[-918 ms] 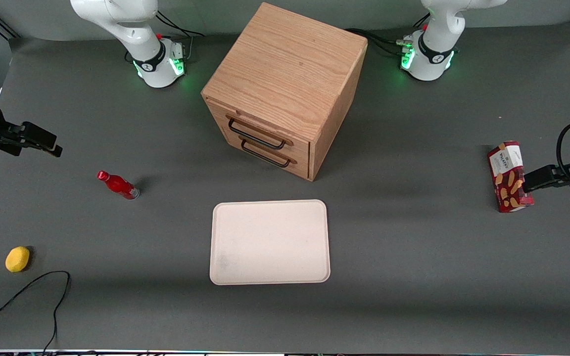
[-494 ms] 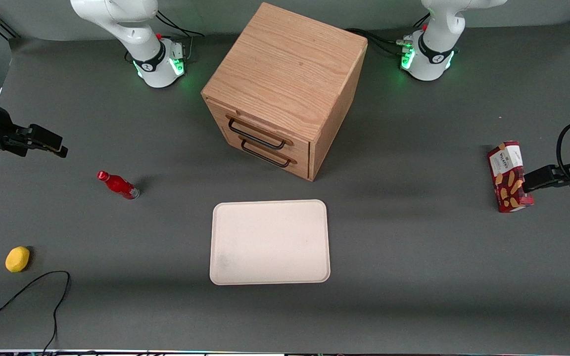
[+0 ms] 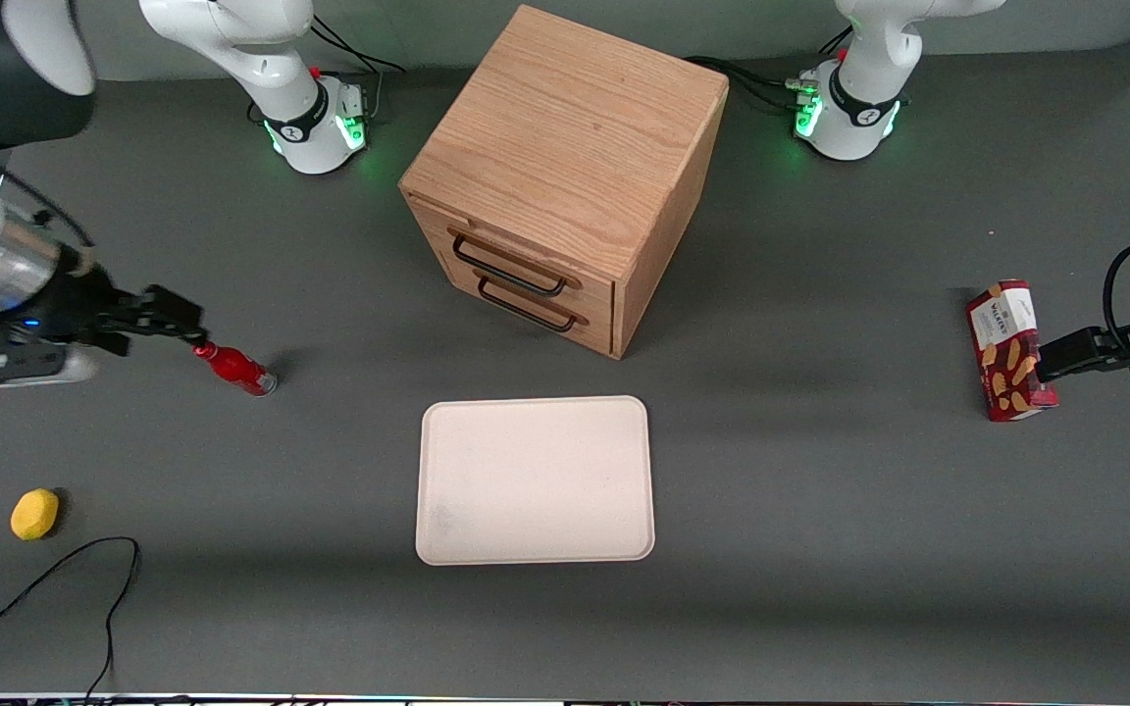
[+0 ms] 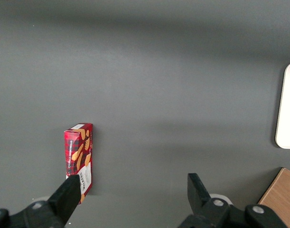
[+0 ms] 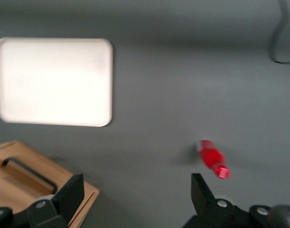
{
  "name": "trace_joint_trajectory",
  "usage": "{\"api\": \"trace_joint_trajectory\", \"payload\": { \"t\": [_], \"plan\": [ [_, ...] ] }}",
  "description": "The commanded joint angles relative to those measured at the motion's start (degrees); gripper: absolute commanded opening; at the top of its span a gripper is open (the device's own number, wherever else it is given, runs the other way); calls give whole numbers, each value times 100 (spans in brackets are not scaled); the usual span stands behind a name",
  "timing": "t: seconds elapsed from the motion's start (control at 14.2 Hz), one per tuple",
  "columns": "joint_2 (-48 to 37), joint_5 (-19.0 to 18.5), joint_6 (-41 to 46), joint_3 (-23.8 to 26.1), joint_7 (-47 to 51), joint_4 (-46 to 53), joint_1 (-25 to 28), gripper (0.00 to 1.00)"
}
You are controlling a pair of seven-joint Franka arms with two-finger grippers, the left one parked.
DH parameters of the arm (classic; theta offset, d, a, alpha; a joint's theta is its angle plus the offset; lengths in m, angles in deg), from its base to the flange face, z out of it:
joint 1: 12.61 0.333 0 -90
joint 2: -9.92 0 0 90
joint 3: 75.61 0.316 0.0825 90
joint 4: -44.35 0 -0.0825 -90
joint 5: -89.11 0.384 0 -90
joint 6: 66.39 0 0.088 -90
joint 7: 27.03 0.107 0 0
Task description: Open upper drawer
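Front view: my black two-finger gripper [image 3: 194, 330], fingers spread wide and holding nothing, hangs above the small red bottle [image 3: 235, 368], well apart from the closed light oak upper drawer [image 3: 516, 263] with its black wire handle mid-table.

A dark grey matte table [image 3: 820, 549] fills the scene, evenly lit from above, with soft shadows pooled beside the oak cabinet [image 3: 575, 147]. Farther from the front camera than the cabinet, a paler grey wall strip [image 3: 428, 25] meets the table's edge.
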Motion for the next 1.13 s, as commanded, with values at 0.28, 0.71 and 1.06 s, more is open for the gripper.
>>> {"api": "trace_joint_trajectory", "payload": {
  "t": [0.28,0.71,1.06],
  "plan": [
    [385,34,-173,1931,27,158,187,100],
    [579,34,-138,2399,-2028,-342,319,100],
    [930,25,-768,2408,-2188,-991,460,100]
  ]
}}
